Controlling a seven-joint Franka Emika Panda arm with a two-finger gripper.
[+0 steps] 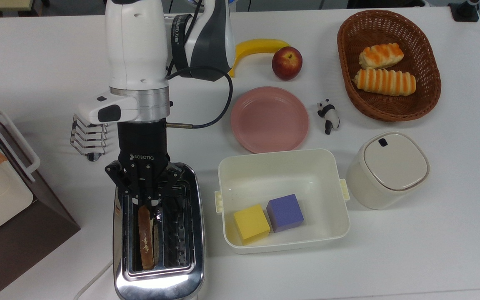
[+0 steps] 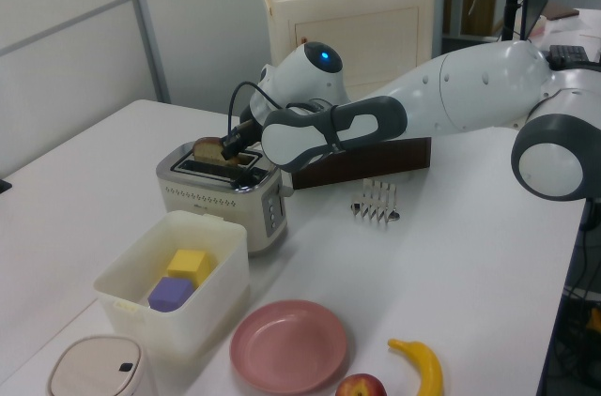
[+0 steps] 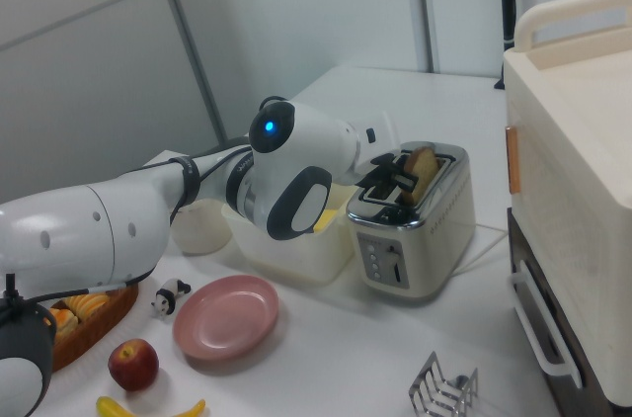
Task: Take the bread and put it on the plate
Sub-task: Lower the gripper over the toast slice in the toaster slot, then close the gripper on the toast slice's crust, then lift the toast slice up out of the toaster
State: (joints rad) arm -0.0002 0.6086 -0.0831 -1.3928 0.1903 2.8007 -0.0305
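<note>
Top view puts the bread point(image 1: 145, 237) standing on edge in one slot of the toaster point(image 1: 158, 275), and the fingers point(image 1: 151, 203) are pinched together on its near end, gripper point(image 1: 148, 203) tilted. In the left view the bread's point(image 2: 210, 147) top pokes clear of the slot with the fingers at its end. The grip sits on one corner, so my call is a straight vertical lift, slow, keeping the slice from scraping the slot wires or swinging. The plate point(image 1: 269, 119) waits bare, well away from the fingers, beyond the white tub point(image 1: 282, 166). Carry high over that tub's rim, then lay the slice flat.
</note>
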